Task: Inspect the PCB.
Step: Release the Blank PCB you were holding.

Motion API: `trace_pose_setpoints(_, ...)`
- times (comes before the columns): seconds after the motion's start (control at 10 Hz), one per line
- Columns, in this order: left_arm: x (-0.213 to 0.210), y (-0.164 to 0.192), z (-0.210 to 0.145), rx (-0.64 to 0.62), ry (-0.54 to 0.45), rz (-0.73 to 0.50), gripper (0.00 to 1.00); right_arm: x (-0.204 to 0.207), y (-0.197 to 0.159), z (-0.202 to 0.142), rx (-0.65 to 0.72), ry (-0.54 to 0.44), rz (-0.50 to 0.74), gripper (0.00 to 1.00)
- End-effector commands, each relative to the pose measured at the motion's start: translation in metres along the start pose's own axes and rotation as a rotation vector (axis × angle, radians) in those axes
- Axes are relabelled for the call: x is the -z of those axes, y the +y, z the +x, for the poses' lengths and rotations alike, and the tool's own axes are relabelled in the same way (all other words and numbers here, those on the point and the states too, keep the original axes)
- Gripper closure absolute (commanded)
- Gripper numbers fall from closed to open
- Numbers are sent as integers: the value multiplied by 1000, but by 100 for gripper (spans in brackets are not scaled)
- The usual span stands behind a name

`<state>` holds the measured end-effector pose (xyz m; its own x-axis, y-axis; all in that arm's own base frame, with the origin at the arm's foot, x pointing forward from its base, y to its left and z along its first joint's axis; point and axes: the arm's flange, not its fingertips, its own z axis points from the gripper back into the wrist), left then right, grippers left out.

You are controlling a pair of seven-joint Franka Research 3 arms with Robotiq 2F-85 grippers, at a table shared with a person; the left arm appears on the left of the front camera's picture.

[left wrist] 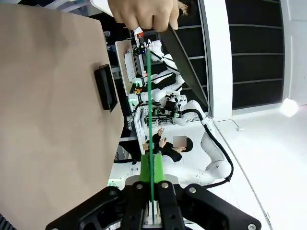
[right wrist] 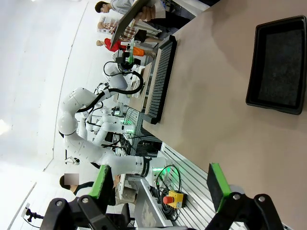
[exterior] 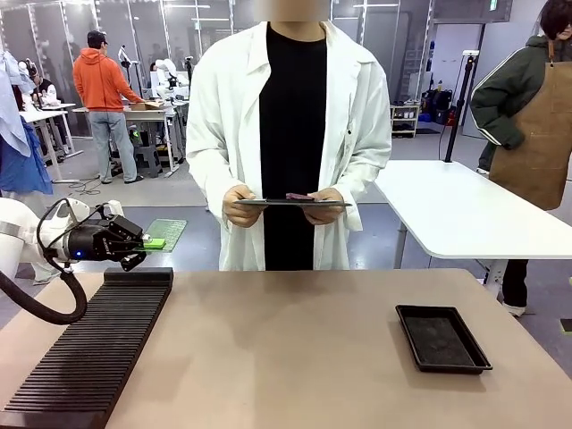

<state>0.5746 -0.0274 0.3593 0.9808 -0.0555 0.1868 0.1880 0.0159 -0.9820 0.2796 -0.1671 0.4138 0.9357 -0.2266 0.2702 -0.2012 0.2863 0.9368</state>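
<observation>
The PCB [left wrist: 149, 105] is clamped between the green pads [left wrist: 144, 168] of the left gripper [exterior: 145, 243]. In the left wrist view it shows edge-on, as a thin green strip running straight up from the closed fingers toward the top of the picture. In the front view it is a see-through green board that sticks out well past the fingertips. The left arm comes in from the picture's left edge. Its wrist is level and the gripper points sideways toward the middle, raised above the far end of the black rack [exterior: 89, 349] (a long ribbed one, lying along the table's left side). A black cable loops under the arm.

Across the table [exterior: 286, 357] a person in a white coat stands facing the robot, elbows bent. Both hands, one [exterior: 239, 207] at each side, hold a clipboard [exterior: 290, 203] flat at waist height. A small dark thing lies on it, and I cannot tell what it is. From the left wrist, one of these hands sits just above the top end of the green strip, though the two are apart.

The right gripper [right wrist: 158, 191] has its fingers spread wide with nothing between them. It points nearly level from above the table's near side, well apart from the black tray [right wrist: 280, 64] on the right.
</observation>
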Motion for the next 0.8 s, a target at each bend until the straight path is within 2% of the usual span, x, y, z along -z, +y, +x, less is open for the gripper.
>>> trace_pose_setpoints(0.0,1,-1,-2,-1,13,-7,100,-1,1,0,-11,-8,13,0)
trace_pose_setpoints(0.7,1,-1,-2,-1,13,-7,100,-1,1,0,-11,-8,13,0)
